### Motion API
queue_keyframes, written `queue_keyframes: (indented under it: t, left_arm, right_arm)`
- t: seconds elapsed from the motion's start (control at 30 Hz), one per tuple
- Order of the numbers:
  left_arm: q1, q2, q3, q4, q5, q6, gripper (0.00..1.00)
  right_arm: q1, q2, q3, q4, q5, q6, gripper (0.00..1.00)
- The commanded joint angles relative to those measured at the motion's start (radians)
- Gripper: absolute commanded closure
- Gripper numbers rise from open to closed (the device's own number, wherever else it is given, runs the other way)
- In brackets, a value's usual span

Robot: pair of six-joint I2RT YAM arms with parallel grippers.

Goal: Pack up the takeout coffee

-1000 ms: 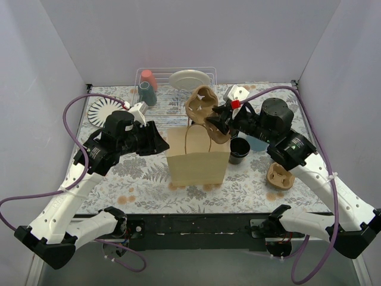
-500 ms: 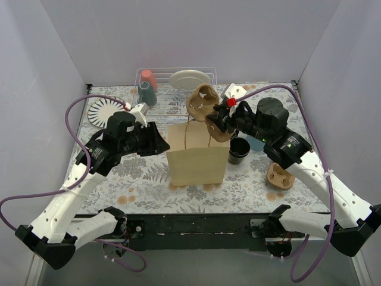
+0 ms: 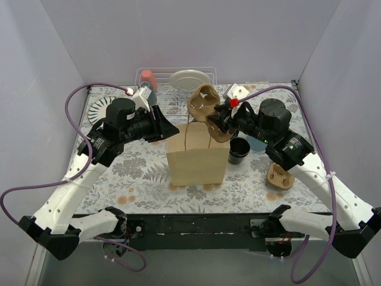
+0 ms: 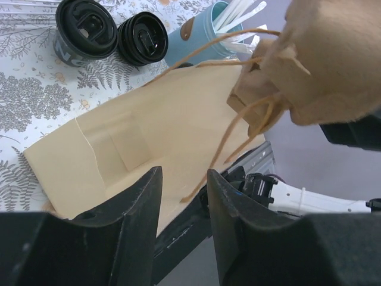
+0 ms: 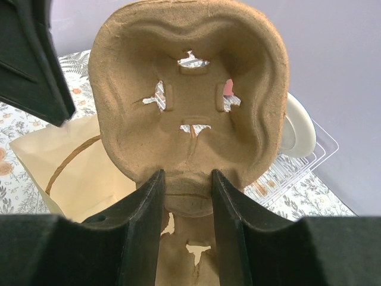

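Observation:
Two black takeout cups (image 4: 86,36) (image 4: 143,44) stand side by side beyond the brown paper bag (image 3: 196,158); the top view shows only one (image 3: 239,150), right of the bag. My right gripper (image 3: 215,122) is shut on a brown pulp cup carrier (image 3: 205,110) and holds it tilted above the bag's open top; in the right wrist view my gripper (image 5: 187,190) pinches the carrier (image 5: 190,101) at its middle rib. My left gripper (image 3: 168,128) is open and empty at the bag's upper left corner. In its wrist view the gripper (image 4: 183,196) hangs over the bag (image 4: 149,149), with a handle string near the gap.
A light-blue cup of white sticks (image 4: 196,36) stands next to the black cups. A second pulp carrier (image 3: 280,177) lies at the right. A wire rack (image 3: 178,83) at the back holds a teal tumbler (image 3: 147,94), a red tumbler and a plate (image 3: 189,78).
My left arm has lifted and swung toward the back and right, bringing its gripper to the bag's top left corner. The right gripper with the carrier has shifted only slightly.

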Motion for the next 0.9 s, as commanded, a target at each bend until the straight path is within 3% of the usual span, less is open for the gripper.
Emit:
queue_keyframes:
  t: [0.0, 0.4, 0.87]
  left_arm:
    - [-0.002, 0.032, -0.02, 0.057, 0.031, -0.042, 0.65]
    - [-0.018, 0.055, -0.075, 0.18, 0.247, -0.056, 0.61]
    - [-0.056, -0.011, -0.173, 0.228, 0.335, 0.011, 0.59]
  right_arm:
    - [0.004, -0.022, -0.001, 0.046, -0.003, 0.018, 0.73]
    - [0.004, -0.016, 0.001, 0.066, -0.006, 0.035, 0.73]
    - [0.004, -0.003, 0.01, 0.082, -0.031, 0.07, 0.74]
